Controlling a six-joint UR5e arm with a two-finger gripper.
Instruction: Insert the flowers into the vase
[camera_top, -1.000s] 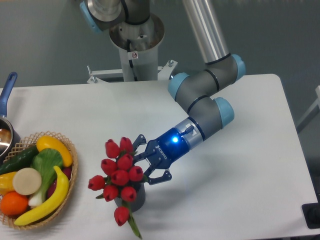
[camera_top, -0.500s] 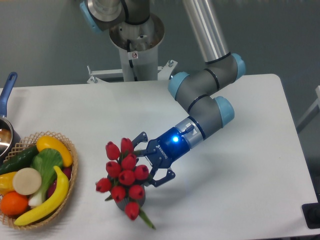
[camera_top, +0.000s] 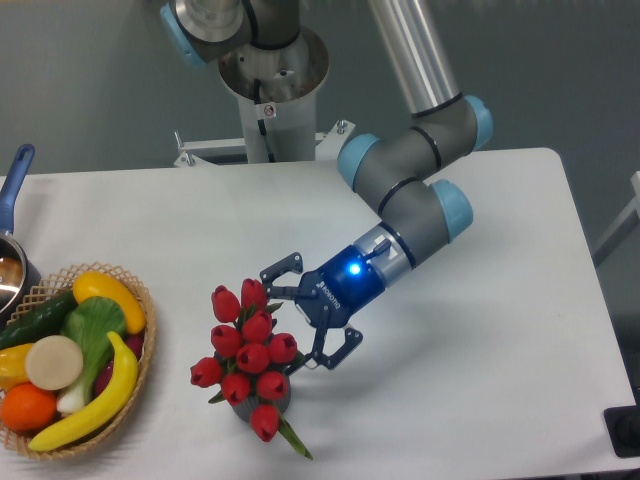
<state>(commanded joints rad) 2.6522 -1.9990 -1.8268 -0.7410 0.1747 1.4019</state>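
My gripper (camera_top: 296, 318) is spread wide, gripping nothing; the flowers (camera_top: 247, 350) stand in the vase (camera_top: 281, 398) just beside my fingertips.

basket (camera_top: 140, 300) crowds the left — right side open

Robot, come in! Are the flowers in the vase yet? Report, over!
Gripper open, right beside the flowers. Flowers standing in the vase. Fruit basket off to the side, nothing in the way.
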